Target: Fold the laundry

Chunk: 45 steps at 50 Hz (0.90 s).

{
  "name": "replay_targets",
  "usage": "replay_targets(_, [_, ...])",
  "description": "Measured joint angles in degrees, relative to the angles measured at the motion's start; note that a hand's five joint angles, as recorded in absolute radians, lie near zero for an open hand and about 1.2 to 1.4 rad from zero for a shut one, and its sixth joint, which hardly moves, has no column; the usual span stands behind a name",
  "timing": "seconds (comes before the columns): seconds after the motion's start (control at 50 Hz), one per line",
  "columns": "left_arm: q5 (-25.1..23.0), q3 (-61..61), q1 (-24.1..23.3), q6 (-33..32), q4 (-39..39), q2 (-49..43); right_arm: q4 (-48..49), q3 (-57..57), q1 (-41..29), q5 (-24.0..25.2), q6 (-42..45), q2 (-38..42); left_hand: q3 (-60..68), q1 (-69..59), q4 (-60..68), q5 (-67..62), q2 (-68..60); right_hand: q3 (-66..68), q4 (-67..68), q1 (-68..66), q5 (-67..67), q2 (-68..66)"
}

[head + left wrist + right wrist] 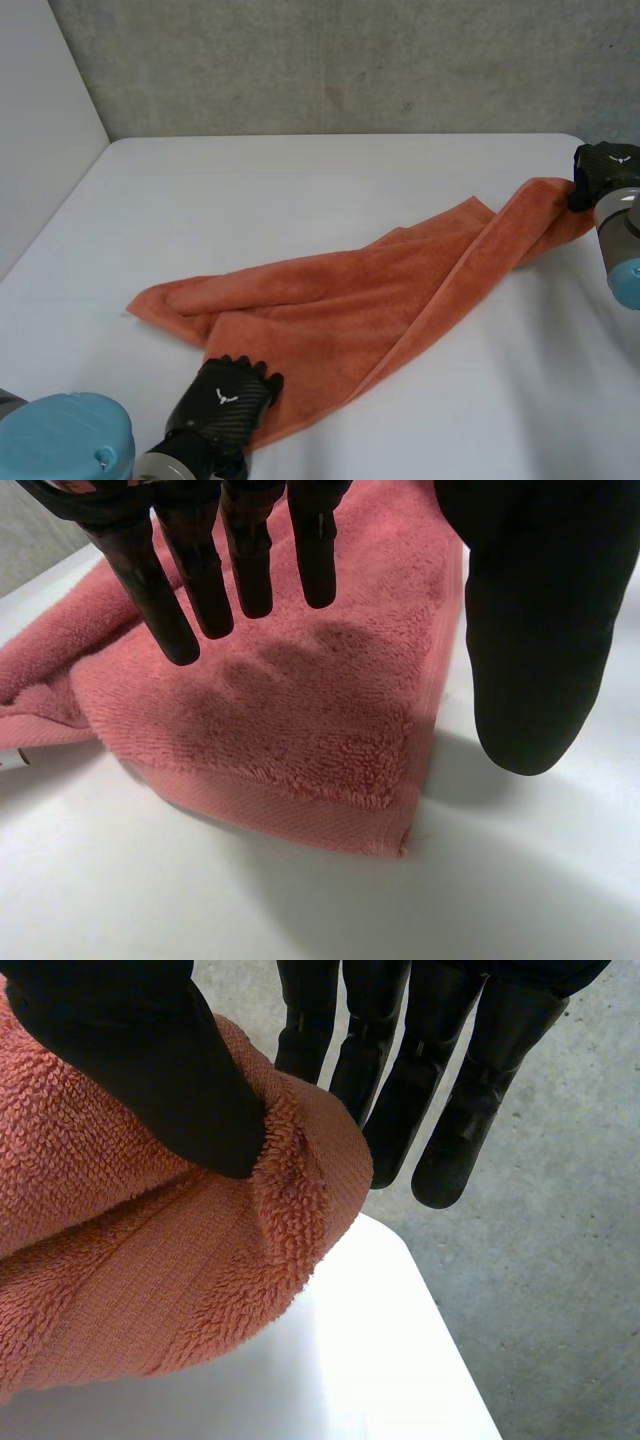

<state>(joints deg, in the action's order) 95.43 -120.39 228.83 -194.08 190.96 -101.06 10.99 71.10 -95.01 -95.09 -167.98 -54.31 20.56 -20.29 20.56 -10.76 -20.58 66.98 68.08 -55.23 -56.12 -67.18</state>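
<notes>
The orange towel point(340, 300) lay rumpled on the white table point(300, 180), stretched on a slant from the near left toward the far right. One long edge was rolled over on itself, so it was not yet flat enough to fold. The right hand point(600, 172) had the far right end. Its thumb point(150, 1060) pressed the hemmed edge against the straight fingers point(390, 1080) behind it, a pinch that kept that end raised near the table's corner, probably so the cloth could be drawn taut or carried over. The left hand point(232, 398) sat at the opposite end, over the near corner. Its fingers point(245, 560) were straight and spread above the pile, throwing shadows on it, and its thumb point(540, 630) hung just off the side hem, over bare table; it gripped nothing. Whether the fingertips touched the cloth could not be told. That placing looked like a set-up for taking the corner, fingers above and thumb beside. Once both ends were held, the towel could be spread out before the first fold.
</notes>
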Motion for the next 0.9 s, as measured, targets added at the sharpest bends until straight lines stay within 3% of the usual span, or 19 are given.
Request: replay_targets(0.9, [0.1,3.6,3.33,-0.39,5.28,-6.73,0.68,1.9,-0.41,0.95,1.97,-0.05,3.86,-4.1,3.9,-3.78,-3.84,0.33,0.0,0.0,0.0,0.0])
